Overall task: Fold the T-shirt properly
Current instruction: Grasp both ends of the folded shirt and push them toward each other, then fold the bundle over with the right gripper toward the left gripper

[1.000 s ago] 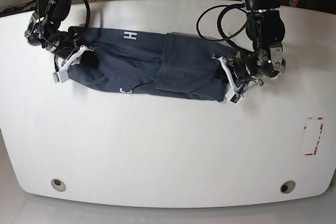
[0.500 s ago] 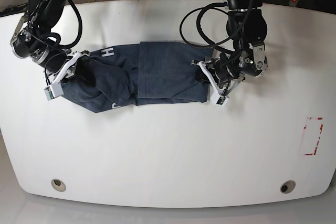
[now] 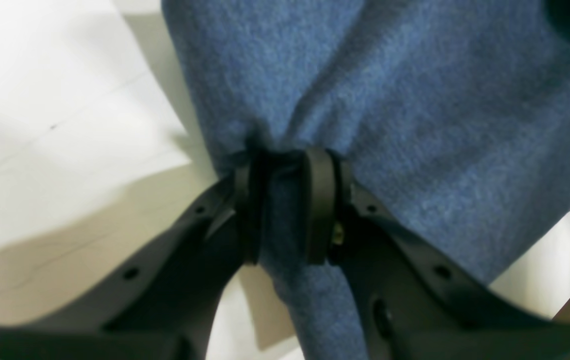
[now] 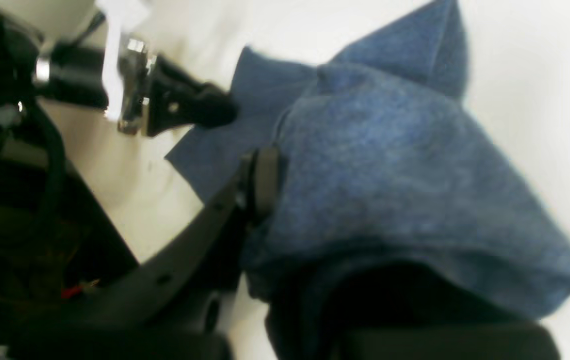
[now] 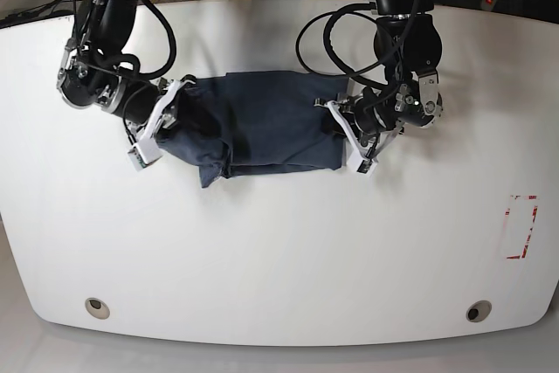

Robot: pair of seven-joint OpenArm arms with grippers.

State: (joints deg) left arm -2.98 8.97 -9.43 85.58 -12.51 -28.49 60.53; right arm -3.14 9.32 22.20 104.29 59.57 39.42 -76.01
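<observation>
T-shirt point(image 5: 262, 124): heathered slate-blue knit, bunched into a short rumpled band on the far middle of the white table point(image 5: 279, 251). Left gripper point(image 3: 285, 200) pinching a gathered fold at its right end. Right gripper point(image 5: 153, 128) clamped on the left end, fabric draped over one finger point(image 4: 260, 180).

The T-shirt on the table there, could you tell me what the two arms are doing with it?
Both arms are folding the T-shirt on the white table. The left pincer is shut on a bunched edge at one end, and the right pincer grips the other end. The shirt lies as a compact band between them.
</observation>
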